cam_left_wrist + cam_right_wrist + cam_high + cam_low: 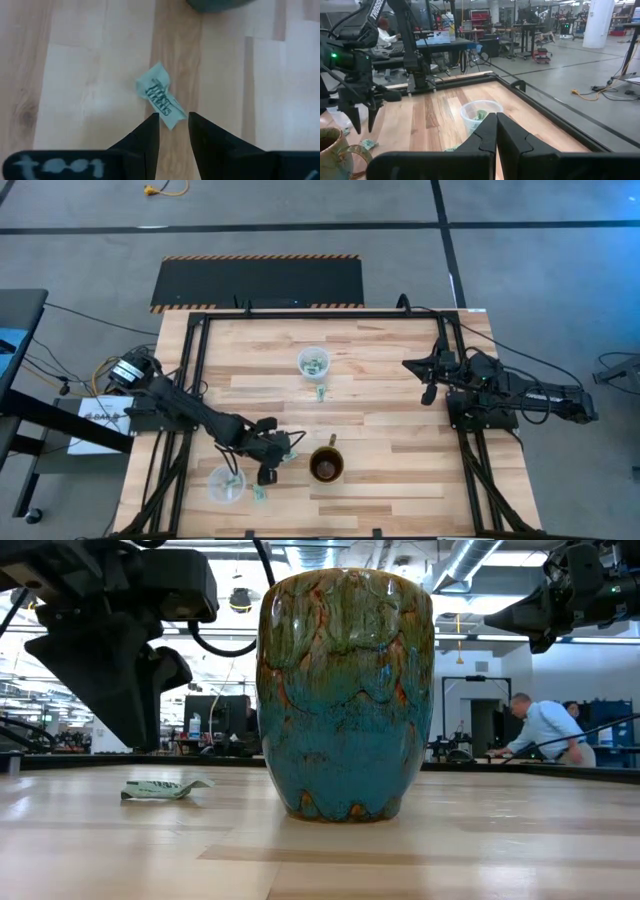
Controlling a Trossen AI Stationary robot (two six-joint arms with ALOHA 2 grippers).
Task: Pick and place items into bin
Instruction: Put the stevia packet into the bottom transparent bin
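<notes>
A pale green-and-white crumpled wrapper (159, 95) lies flat on the wood just left of the dark brown mug (327, 467); it also shows as the wrapper (163, 787) in the low view. My left gripper (173, 131) hangs open above it, pointing down, with the wrapper's near end between the fingertips' line of sight, and it stands clear of the table as the left gripper (110, 670). My right gripper (496, 125) is shut and waits, raised, at the table's right side, the right gripper (428, 390).
A clear cup (313, 362) near the table's far middle holds wrappers, with another wrapper (321, 393) beside it. A second clear cup (226, 483) stands near the left front, a wrapper (260, 494) next to it. A black frame (300, 313) borders the table. People (545, 730) are in the room behind.
</notes>
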